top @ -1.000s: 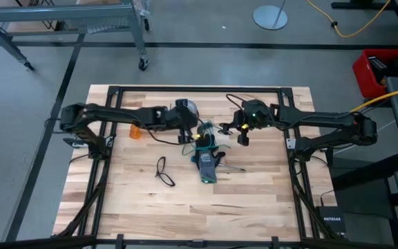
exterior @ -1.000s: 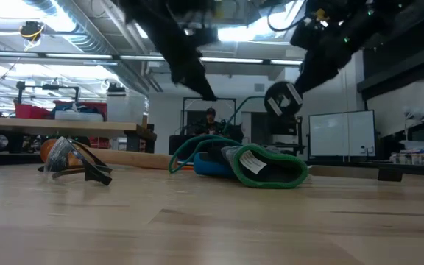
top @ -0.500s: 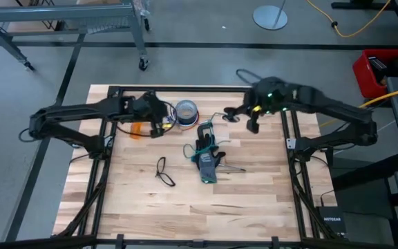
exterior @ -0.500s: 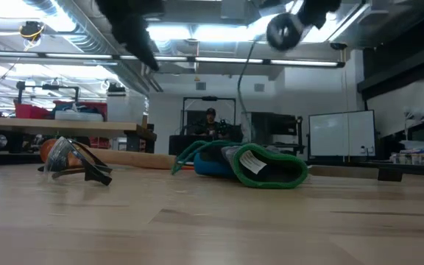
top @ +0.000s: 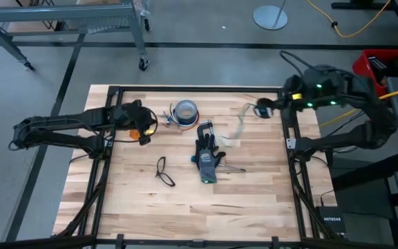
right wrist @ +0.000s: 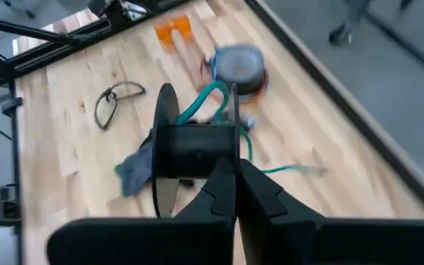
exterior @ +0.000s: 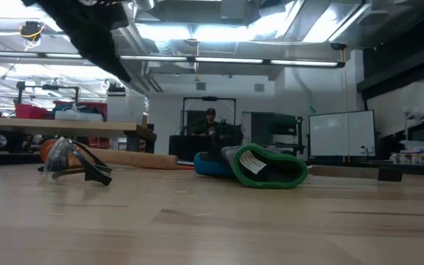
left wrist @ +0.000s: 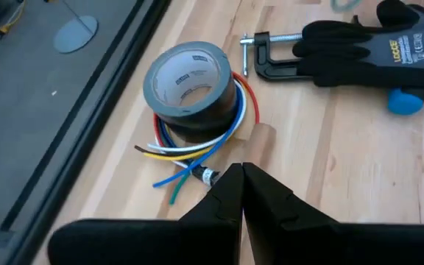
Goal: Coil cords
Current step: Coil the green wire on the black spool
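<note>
A small black spool (right wrist: pixel 197 147) carries a thin teal cord (right wrist: pixel 206 97). My right gripper (right wrist: pixel 234 171) is shut on the spool, high over the table's far right edge (top: pixel 264 109). The cord's loose end trails down to the table (top: pixel 238 131). My left gripper (left wrist: pixel 241 173) is shut and empty, above the table's far left part (top: pixel 145 128), short of the tape roll. No other loose dark cord shows. My right gripper pinches the spool between its two fingers, seemingly at the rim of one thin flange (right wrist: pixel 232 118), which shows edge-on in line with the fingers. The spool is lifted clear of the table. The teal cord hangs slack from it, its loose end on the table (right wrist: pixel 293 169).
A grey tape roll (left wrist: pixel 190 77) lies on a bundle of coloured wires (left wrist: pixel 197 151) at the far middle. A black C-clamp (left wrist: pixel 271 62) and a black-and-blue glove (top: pixel 206 155) lie mid-table. Safety glasses (top: pixel 163 171) lie nearer left; an orange piece (top: pixel 135 133) is under my left arm.
My right gripper has risen and gone toward the table's far right edge with the spool, drawing the teal cord off the glove and after it. My left gripper has drawn back toward the table's left edge, away from the tape roll.
</note>
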`<action>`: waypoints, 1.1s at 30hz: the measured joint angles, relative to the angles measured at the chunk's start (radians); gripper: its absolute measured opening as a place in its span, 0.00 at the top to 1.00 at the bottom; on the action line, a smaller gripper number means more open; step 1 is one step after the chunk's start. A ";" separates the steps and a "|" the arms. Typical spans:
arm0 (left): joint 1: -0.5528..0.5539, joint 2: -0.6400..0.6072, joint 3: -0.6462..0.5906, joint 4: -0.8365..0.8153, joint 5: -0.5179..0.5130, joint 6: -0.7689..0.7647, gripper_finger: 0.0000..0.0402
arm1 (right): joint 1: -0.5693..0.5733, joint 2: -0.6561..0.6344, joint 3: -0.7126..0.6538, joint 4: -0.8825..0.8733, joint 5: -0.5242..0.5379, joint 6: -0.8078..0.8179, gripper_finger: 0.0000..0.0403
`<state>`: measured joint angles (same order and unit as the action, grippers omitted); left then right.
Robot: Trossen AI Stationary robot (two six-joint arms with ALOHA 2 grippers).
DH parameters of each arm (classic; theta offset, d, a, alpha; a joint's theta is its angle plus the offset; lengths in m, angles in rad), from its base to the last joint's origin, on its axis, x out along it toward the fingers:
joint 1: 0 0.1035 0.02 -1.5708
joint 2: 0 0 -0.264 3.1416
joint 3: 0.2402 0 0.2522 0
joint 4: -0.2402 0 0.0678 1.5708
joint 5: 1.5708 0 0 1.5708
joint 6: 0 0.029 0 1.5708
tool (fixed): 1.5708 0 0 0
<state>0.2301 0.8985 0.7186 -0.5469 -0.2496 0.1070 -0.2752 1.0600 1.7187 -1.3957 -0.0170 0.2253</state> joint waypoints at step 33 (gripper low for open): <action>-0.003 -0.027 -0.188 0.457 0.425 -0.029 1.00 | 0.000 -0.848 -0.994 0.598 -0.225 0.243 1.00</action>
<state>0.2268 0.8715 0.5305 -0.0896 0.1758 0.0782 -0.2752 0.2115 0.7248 -0.7973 -0.2423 0.4680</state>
